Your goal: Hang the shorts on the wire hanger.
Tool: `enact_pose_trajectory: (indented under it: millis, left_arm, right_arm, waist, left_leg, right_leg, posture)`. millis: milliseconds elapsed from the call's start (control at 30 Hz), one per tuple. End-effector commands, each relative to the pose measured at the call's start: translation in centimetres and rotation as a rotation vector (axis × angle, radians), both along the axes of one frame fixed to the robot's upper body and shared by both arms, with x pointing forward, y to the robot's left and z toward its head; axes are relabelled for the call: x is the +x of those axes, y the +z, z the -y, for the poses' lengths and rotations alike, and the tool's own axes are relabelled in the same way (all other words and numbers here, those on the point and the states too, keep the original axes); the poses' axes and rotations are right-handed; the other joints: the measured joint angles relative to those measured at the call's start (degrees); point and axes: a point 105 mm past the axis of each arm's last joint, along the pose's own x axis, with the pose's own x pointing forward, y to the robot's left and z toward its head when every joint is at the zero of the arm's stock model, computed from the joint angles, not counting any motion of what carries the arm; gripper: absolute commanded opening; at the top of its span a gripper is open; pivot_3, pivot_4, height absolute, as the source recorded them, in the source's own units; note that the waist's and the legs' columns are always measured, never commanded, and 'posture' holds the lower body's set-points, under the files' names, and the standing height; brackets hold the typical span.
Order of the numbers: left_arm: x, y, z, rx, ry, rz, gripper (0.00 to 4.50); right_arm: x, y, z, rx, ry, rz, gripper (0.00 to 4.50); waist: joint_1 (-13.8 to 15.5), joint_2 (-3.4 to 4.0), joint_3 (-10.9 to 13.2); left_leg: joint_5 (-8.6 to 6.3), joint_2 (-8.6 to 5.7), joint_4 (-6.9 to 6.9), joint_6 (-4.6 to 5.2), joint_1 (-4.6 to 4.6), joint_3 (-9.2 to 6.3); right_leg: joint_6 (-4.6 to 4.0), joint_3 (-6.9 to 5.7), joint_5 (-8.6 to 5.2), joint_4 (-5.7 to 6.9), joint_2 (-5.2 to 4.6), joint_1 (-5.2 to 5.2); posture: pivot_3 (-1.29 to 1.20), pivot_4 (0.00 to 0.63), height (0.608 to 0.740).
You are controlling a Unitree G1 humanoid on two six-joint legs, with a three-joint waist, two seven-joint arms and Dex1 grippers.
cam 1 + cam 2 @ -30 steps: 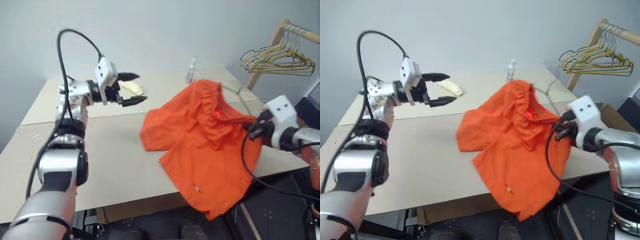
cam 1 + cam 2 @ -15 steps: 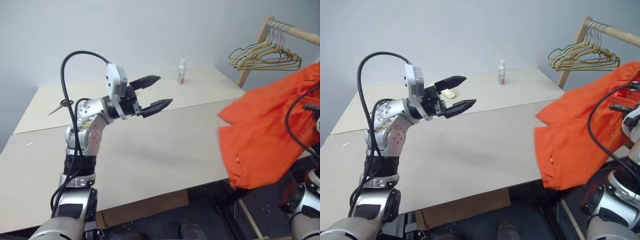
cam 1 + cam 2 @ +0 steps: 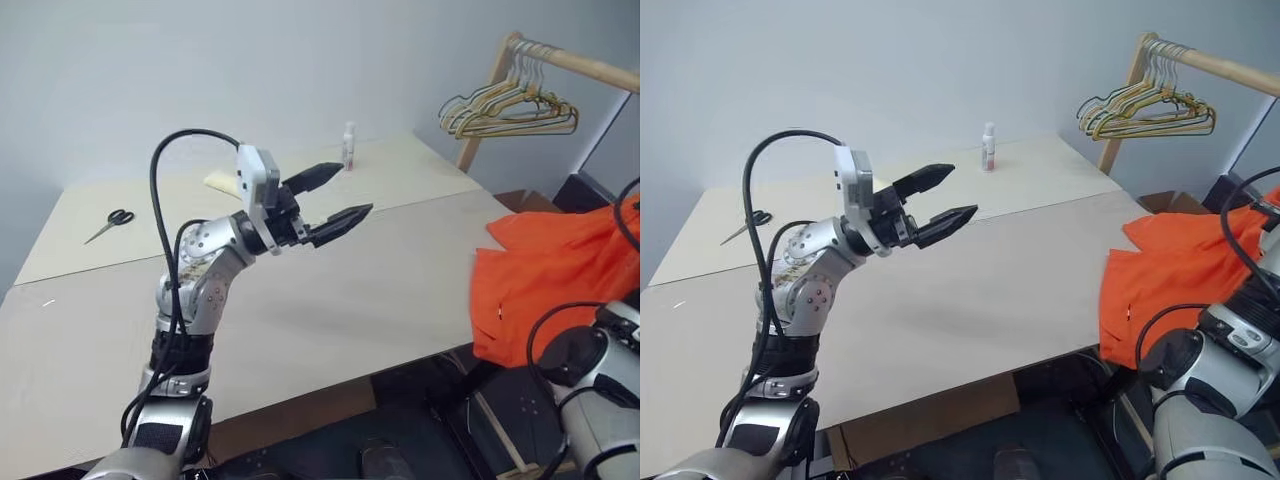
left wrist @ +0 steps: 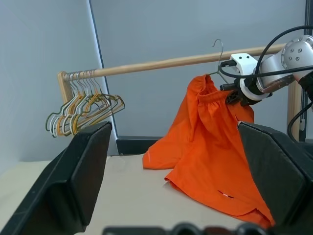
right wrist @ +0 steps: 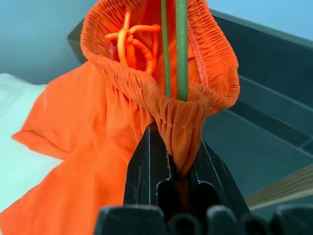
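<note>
Nearest, at the right edge of the table (image 3: 300, 330): the shorts (image 3: 560, 275), bright orange, lifted off the surface and hanging past the table's right corner, lower hem trailing beside the edge. Pinched at the gathered waistband by the right end effector (image 5: 171, 161), its two black fingers clamped tight on a fold of elastic together with the thin green wire of the wire hanger (image 5: 181, 49), which runs up through the waist opening; hook (image 4: 218, 49) standing above the waistband in the left wrist view. Drawstring knot lying inside the waist, just beside the wire.

Likely handling: very light, wholly limp, no stiffness except the bunched elastic; hangs in folds and swings with any arm motion. Cloth probably slides easily along bare wire, so liable to slip or bunch toward one end. Best hold judged to be the waistband itself, thick and grippy, not the thin leg fabric; a second hold on the far side of the waistband would spread it across the wire. Hanger springy and thin, easy to twist out of a pinch.

Farther in, over the middle of the table: left end effector (image 3: 335, 195) raised, fingers spread wide, empty, pointing right toward the shorts.

Far side: a small white bottle (image 3: 349, 146) and scissors (image 3: 110, 224) on the table; beyond the far right corner, a wooden rail (image 3: 560, 62) with bunched yellowish hangers (image 3: 505, 105).
</note>
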Motion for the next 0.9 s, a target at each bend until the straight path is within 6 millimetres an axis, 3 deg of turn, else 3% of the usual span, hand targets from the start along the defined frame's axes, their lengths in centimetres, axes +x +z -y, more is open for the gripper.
enact_pose_trajectory:
  millis: [33, 333, 467, 600, 900]
  left_arm:
    - [-1.0, 1.5, -0.1, -0.035, -0.026, 0.061, 4.45]
    - [-1.2, 1.3, 0.2, -0.029, -0.041, 0.069, 4.45]
    - [-1.4, 1.6, 0.2, -0.041, -0.044, 0.078, 4.45]
    - [-1.6, 1.6, 0.1, -0.052, -0.055, 0.080, 4.45]
    - [-2.7, 1.9, 0.1, -0.092, -0.120, 0.081, 4.45]
  right_arm:
    - [-0.5, 3.5, 1.6, -0.055, -0.037, 0.118, 0.00]
    - [1.0, 4.0, 3.5, 0.042, -0.002, 0.186, 0.00]
    - [1.6, 3.0, 3.6, 0.166, 0.004, 0.223, 0.00]
    - [1.6, 1.7, 4.0, 0.199, -0.026, 0.201, 0.00]
    - [1.6, 0.0, 4.1, 0.238, -0.055, 0.169, 0.00]
  waist:
    - [0.00, 0.02, 0.02]
    - [-0.37, 0.01, 0.03]
    - [-0.32, 0.01, 0.07]
    - [-0.28, 0.02, 0.15]
    - [-0.05, 0.00, 0.21]
  left_leg:
    - [-0.02, 0.00, -0.04, 0.04, 0.17, 0.00]
    - [-0.10, 0.08, -0.07, 0.16, 0.35, 0.05]
    - [-0.10, 0.09, -0.15, 0.16, 0.29, 0.07]
    - [-0.14, 0.09, -0.42, 0.23, 0.59, 0.11]
    - [-0.15, 0.09, -0.43, 0.26, 0.61, 0.17]
  right_leg:
    - [0.04, -0.01, -0.02, -0.06, 0.00, 0.20]
    - [0.16, 0.01, -0.04, -0.42, 0.17, 0.58]
    - [0.20, 0.04, -0.01, -0.56, 0.18, 0.65]
    - [0.22, 0.04, -0.03, -0.88, 0.19, 1.22]
    - [0.26, 0.09, -0.02, -0.93, 0.19, 1.25]
  posture:
    - [-0.19, 0.000, 0.740]
    - [-0.19, 0.000, 0.740]
    - [-0.18, 0.000, 0.740]
    - [-0.17, 0.000, 0.740]
    - [-0.16, 0.000, 0.740]
